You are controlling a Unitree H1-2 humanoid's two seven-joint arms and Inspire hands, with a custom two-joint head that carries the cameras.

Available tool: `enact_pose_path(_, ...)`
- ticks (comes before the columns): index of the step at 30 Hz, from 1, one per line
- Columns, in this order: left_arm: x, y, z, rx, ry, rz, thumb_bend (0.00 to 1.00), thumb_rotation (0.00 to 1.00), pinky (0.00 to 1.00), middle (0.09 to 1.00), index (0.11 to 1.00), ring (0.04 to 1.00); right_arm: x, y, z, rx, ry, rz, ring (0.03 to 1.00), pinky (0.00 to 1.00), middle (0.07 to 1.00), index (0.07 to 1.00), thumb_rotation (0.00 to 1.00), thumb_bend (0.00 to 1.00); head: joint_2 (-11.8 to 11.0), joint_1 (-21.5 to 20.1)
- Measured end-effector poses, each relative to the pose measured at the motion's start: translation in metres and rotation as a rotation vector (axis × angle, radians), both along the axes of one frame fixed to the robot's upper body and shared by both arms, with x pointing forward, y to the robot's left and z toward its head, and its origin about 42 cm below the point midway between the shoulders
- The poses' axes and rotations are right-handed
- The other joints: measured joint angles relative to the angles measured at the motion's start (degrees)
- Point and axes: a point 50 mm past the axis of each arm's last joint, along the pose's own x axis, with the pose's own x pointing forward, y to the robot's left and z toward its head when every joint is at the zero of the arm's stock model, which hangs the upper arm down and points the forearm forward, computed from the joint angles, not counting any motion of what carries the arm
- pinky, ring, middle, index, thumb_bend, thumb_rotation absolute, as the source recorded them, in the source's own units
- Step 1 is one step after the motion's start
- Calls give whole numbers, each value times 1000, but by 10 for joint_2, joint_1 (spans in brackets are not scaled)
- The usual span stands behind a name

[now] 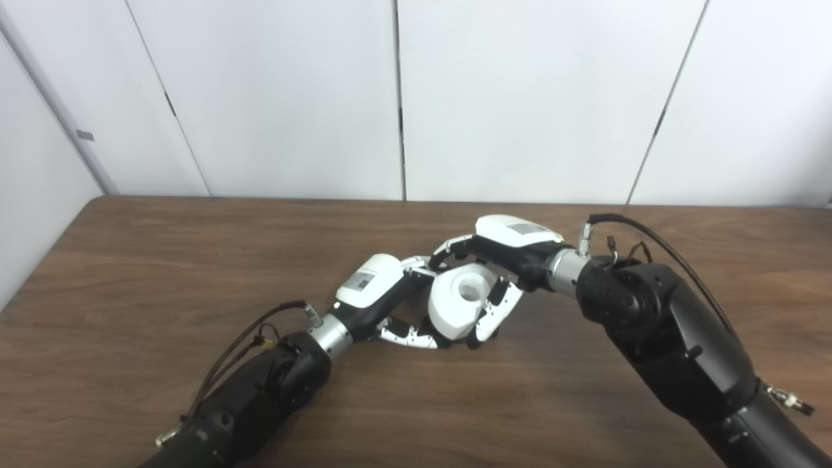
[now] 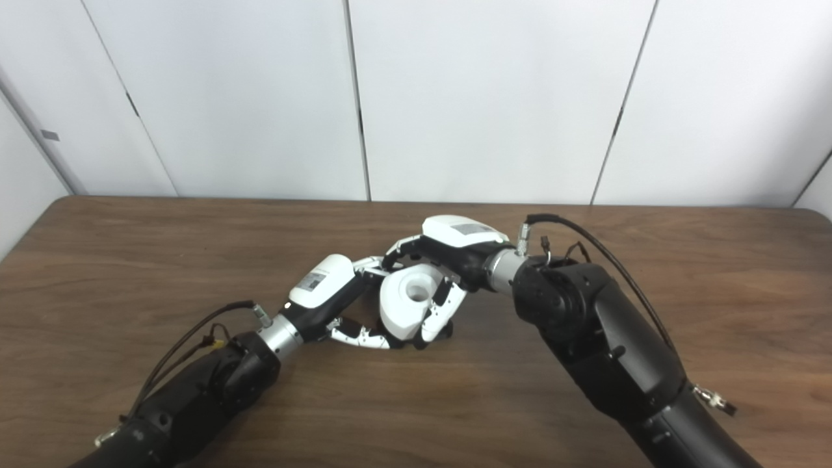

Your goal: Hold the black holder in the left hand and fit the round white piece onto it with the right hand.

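Round white piece [image 1: 458,300] amid fingers of right hand [image 1: 504,260] and left hand [image 1: 380,296], both curled against it

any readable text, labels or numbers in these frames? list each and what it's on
Nothing can be read.
Grey sticker on the white back shell of the left hand: blurred, unreadable.
Grey sticker on the white back shell of the right hand: blurred, unreadable.
Small grey plate on the white wall panel at far left: too small to read.
Round white piece and brown wooden table: no markings visible.
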Motion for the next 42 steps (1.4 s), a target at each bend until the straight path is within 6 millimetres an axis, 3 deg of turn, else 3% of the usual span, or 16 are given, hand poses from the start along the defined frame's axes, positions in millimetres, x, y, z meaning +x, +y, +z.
enact_pose_path(8, 0, 0, 1, 0, -1, -2, 524, 70, 703, 819, 489, 857, 0, 0, -1, -11, 9, 3, 843, 716, 885, 867, 223, 941, 0, -2)
enact_pose_path(15, 0, 0, 1, 0, -1, -2, 524, 70, 699, 814, 488, 854, -1, -2, 0, -30, 34, 12, 859, 723, 919, 962, 226, 973, 1, -4)
enact_pose_path(18, 0, 0, 1, 0, -1, -2, 524, 69, 695, 812, 488, 853, 0, -9, 8, -36, 35, 2, 811, 677, 876, 996, 239, 996, 1, -6)
enact_pose_path(21, 0, 0, 1, 0, -1, -2, 523, 71, 695, 819, 489, 854, 1, -19, 23, -27, 7, -14, 765, 646, 754, 1000, 225, 1000, 1, -8)
enact_pose_path(27, 0, 1, 2, 1, 0, -2, 524, 70, 701, 820, 488, 857, 3, -33, 40, -6, -21, -40, 886, 743, 923, 1000, 230, 1000, 1, -11)
enact_pose_path(33, 1, 1, 2, 2, 2, -2, 524, 70, 703, 819, 488, 855, 4, -40, 46, 26, -13, -46, 911, 787, 955, 1000, 227, 1000, 0, -15)
enact_pose_path(42, 1, 1, 2, 8, 6, -6, 524, 70, 703, 814, 488, 853, -2, -68, 63, 3, -22, -63, 888, 666, 941, 970, 184, 1000, 0, -18)
